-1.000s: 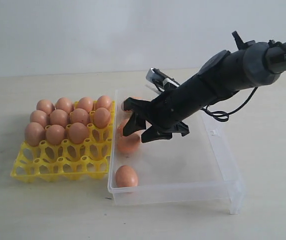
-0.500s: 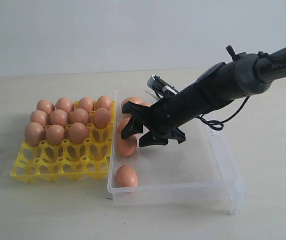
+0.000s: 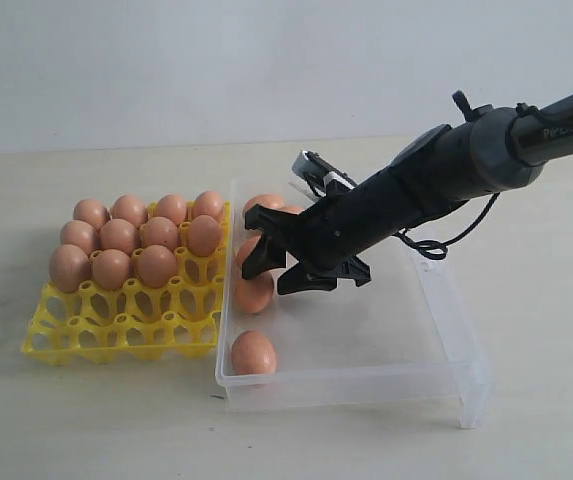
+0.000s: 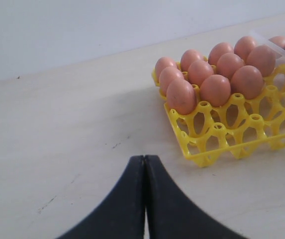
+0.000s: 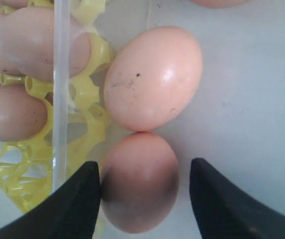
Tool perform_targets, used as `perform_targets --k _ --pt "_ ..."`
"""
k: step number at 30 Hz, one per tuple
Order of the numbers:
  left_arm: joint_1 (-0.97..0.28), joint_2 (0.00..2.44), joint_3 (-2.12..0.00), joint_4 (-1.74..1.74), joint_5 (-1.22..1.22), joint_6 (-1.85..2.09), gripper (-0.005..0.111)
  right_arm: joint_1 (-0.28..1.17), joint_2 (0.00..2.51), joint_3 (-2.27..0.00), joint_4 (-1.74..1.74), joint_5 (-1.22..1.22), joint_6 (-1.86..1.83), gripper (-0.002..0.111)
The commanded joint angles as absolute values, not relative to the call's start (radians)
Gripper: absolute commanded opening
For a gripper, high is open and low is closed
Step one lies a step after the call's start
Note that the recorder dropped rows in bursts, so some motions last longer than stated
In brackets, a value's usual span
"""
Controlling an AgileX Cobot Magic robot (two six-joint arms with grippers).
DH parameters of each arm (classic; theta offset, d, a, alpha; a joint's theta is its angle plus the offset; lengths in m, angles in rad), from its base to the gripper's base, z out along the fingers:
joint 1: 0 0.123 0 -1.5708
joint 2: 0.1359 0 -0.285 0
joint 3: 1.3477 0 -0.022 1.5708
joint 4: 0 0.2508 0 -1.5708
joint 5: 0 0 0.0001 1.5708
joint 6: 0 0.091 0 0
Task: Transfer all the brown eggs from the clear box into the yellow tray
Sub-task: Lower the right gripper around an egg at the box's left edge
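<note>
Where the pale, matte desk point(image 3: 86, 420) meets a plain off-white wall point(image 3: 166, 70), the room shows nothing more than those two flat surfaces. The desk top has a faint wood-like tone with a few small dark scuffs.

On the left stands the yellow tray point(image 3: 116, 325), glossy moulded plastic with a grid of open cups and raised pegs. Eleven brown eggs point(image 3: 118, 237) fill its far rows, while the near cups are bare. The eggs are smooth ovals with a slight sheen.

Just beside the tray on the right lies the clear box point(image 3: 366, 375), a shallow rectangle of transparent plastic with low walls. Several eggs lie along its left side, and one egg point(image 3: 253, 352) sits alone in the near left corner.

The right gripper point(image 3: 271, 278), black and matte, reaches down into the box with its fingers spread. They stand on either side of one egg point(image 5: 140, 184) without being closed on it. That egg touches a paler neighbour point(image 5: 152, 79) farther in.

The left gripper point(image 4: 144, 199) hangs over bare desk to the left of the tray, its dark fingers pressed together and holding nothing.
</note>
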State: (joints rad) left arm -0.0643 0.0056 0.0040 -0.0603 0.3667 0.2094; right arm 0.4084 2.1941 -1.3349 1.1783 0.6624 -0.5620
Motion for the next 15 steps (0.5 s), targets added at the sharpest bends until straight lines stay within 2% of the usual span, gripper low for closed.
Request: perform_targets --k 1,15 --pt "-0.069 0.0 0.0 -0.062 0.361 0.209 0.0 0.406 2.201 -1.333 1.152 0.664 -0.583 0.053" --pt "-0.069 0.0 0.0 -0.062 0.361 0.209 0.0 0.406 2.167 -1.333 1.203 0.687 -0.636 0.053"
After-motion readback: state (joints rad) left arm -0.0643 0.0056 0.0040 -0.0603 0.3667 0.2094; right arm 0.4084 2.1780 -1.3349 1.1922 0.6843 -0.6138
